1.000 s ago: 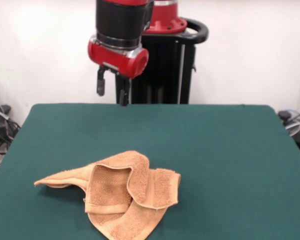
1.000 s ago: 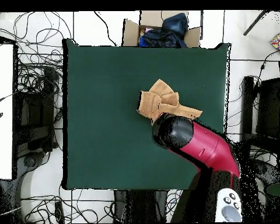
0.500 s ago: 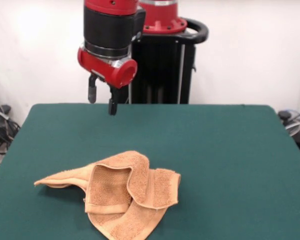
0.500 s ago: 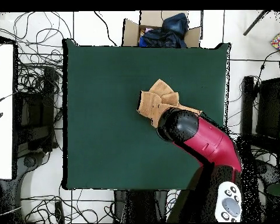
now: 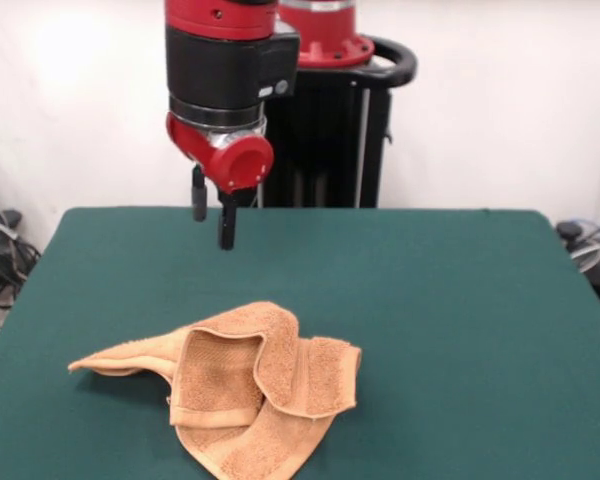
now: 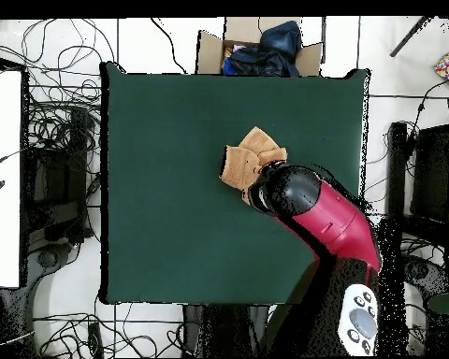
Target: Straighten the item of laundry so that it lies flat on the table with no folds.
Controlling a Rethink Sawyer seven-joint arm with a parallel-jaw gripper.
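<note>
Above the crumpled towel [image 5: 235, 395], the arm [image 6: 317, 217] hides part.

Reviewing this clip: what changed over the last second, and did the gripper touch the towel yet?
Only the arm moved. In the front view the gripper shifted left, then dropped lower, hanging above the table behind the towel. Its fingers are apart and hold nothing. The towel was not touched and lies crumpled and folded exactly as before.
</note>
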